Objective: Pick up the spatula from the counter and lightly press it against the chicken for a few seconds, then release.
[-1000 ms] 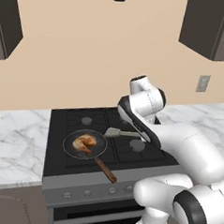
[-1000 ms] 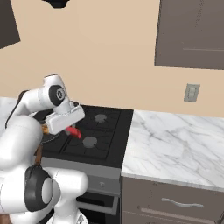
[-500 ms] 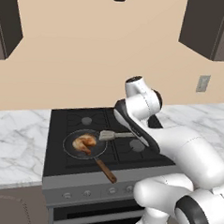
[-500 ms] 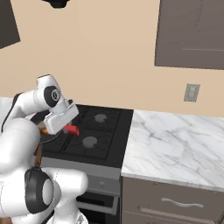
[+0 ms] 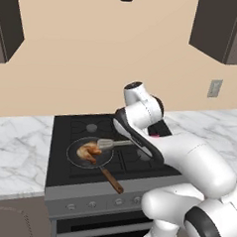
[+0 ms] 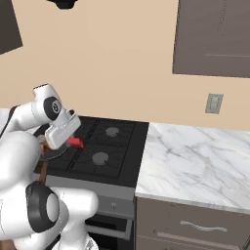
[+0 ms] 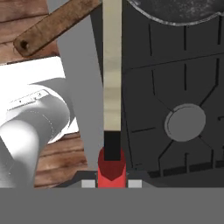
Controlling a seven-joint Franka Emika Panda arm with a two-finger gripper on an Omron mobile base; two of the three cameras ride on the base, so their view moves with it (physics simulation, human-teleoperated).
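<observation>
Nearest me, the black round frying pan (image 5: 73,157) is sitting over the front left burner of the black gas cooktop (image 5: 62,137), its brown wooden handle poking toward the cooktop's front edge. Just beyond, the two-finger gripper (image 7: 111,183) is pinching the red grip of the long spatula (image 5: 116,142), fingers pressed tight from either side. I'd say that is why the pale shaft is reaching out level across the cooktop's middle toward the pan. The flat grey blade is hanging at the pan's right rim, right beside the golden-brown piece of chicken (image 5: 88,151) lying in the pan. Whether it is touching the meat, I cannot tell. Holding by the very end is probably keeping the hand clear of the pan. Farther back, the white marble counter (image 5: 14,149) is flanking the cooktop.
</observation>
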